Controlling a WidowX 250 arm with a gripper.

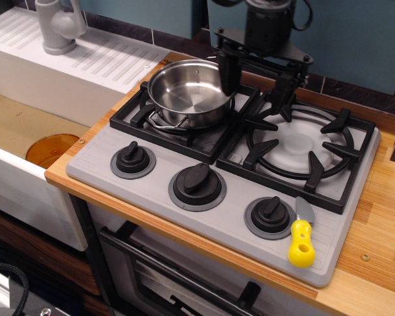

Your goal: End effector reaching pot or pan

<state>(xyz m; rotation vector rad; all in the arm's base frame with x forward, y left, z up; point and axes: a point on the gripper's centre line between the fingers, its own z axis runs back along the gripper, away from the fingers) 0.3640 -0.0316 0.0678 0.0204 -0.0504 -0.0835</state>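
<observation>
Observation.image shows us mid-reach: our gripper (255, 80), jaws spread wide and empty, straddles the pot (189, 93) rim; next we close on it.

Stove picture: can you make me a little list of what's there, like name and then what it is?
pot: shiny steel pot sitting on the left burner grate, nothing in it
gripper: black gripper open, one finger at the pot's right rim, the other over the right burner grate
knobs: three black knobs in a row at the front
tool: yellow-handled tool lying beside the right knob
sink side: grey faucet and an orange plate on the left
</observation>
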